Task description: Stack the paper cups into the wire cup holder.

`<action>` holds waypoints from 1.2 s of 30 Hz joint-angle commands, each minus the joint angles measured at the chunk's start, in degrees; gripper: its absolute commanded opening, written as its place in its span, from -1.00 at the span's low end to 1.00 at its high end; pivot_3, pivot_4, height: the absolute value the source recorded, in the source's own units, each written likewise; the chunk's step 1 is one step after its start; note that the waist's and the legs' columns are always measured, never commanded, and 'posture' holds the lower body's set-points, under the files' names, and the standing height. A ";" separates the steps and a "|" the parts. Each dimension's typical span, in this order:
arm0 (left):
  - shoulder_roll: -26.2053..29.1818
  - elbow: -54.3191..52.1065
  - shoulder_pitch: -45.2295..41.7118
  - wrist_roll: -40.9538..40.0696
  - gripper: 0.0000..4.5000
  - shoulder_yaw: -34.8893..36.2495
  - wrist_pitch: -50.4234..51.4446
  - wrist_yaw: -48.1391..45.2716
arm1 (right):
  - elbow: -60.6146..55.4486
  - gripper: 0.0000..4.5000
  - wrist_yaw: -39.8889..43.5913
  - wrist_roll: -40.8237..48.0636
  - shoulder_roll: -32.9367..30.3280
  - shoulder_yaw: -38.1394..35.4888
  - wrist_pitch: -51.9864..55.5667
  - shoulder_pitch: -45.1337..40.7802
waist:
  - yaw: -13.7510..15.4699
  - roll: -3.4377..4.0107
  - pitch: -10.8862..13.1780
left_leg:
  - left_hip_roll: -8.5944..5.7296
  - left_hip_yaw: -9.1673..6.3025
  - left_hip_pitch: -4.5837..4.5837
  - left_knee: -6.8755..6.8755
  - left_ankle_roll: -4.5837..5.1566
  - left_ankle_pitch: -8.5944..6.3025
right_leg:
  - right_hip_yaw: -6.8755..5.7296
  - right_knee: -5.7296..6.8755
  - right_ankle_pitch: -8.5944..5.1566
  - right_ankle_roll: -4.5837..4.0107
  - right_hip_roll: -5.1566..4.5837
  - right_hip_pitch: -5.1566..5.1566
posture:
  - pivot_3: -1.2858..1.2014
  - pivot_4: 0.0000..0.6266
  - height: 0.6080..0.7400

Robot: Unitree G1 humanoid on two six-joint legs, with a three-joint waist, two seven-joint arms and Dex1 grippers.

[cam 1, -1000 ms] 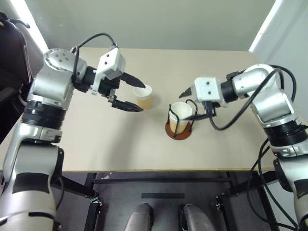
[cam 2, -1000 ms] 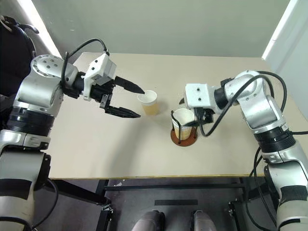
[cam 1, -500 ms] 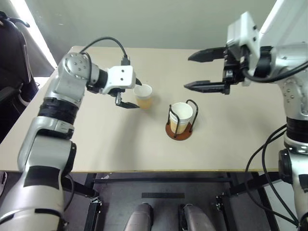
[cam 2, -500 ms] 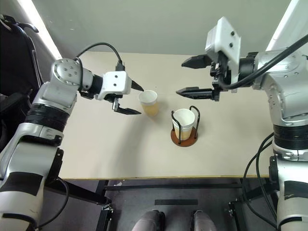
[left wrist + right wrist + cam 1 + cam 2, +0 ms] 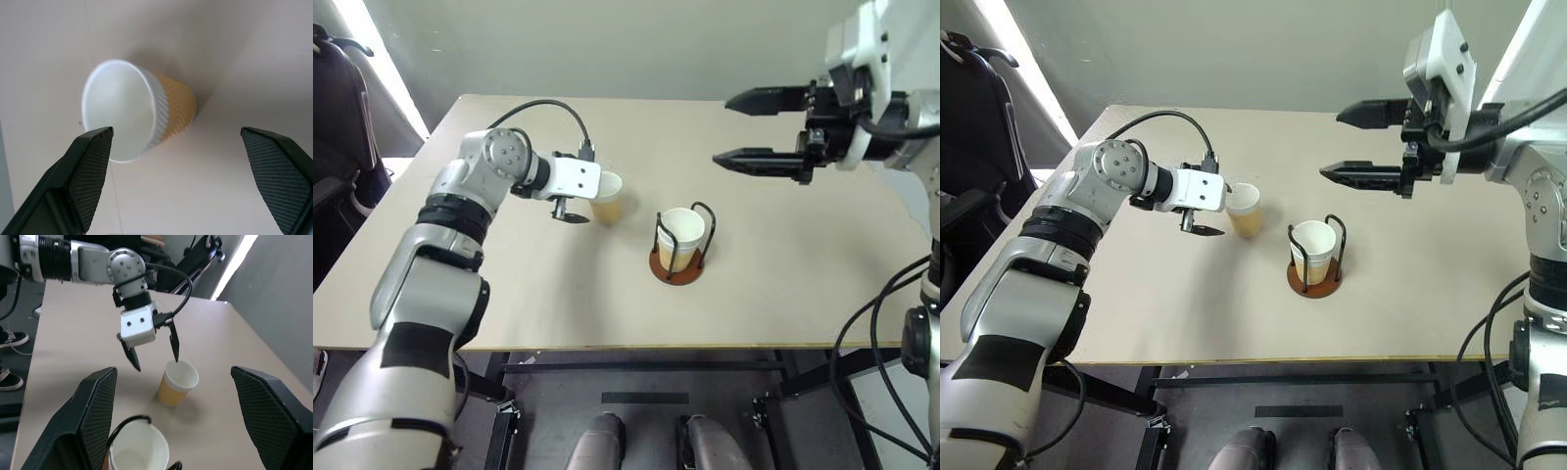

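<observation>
My left gripper (image 5: 1212, 212) gapes at the loose cup (image 5: 1245, 208); I'd straddle its wall squarely, squeeze gently. Right gripper (image 5: 1351, 144) hangs open, empty, above the holder (image 5: 1316, 275).

1. A lone paper cup (image 5: 1245, 208) was seen upright on the beige table (image 5: 1136, 313), with the left gripper (image 5: 1209, 206) spread open near its rim side.
2. A cup (image 5: 1313, 249) was seated in the wire cup holder (image 5: 1315, 257) nearby.
3. The right gripper (image 5: 1349, 143) was held open, raised above the table.
</observation>
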 commanded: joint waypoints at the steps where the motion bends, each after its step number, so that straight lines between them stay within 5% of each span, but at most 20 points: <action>1: -0.58 0.53 -2.75 0.44 1.00 0.84 -1.12 1.11 | -2.18 0.67 0.33 1.20 -1.73 -1.56 -1.36 -0.14 | 0.05 0.00 0.00 | 0.00 0.01 0.00 0.00 0.00 0.00 | 0.00 0.00 0.00 0.00 0.00 0.00 | 0.03 -0.52 1.00; 36: -8.13 12.08 -2.86 10.31 0.92 -2.49 -1.50 17.02 | -4.52 0.69 1.57 4.43 -5.43 -2.42 -6.82 6.48 | 0.39 -0.02 -0.01 | -0.06 0.19 0.06 0.15 0.00 0.04 | 0.05 0.02 0.08 0.15 0.06 0.08 | 0.03 -0.52 1.00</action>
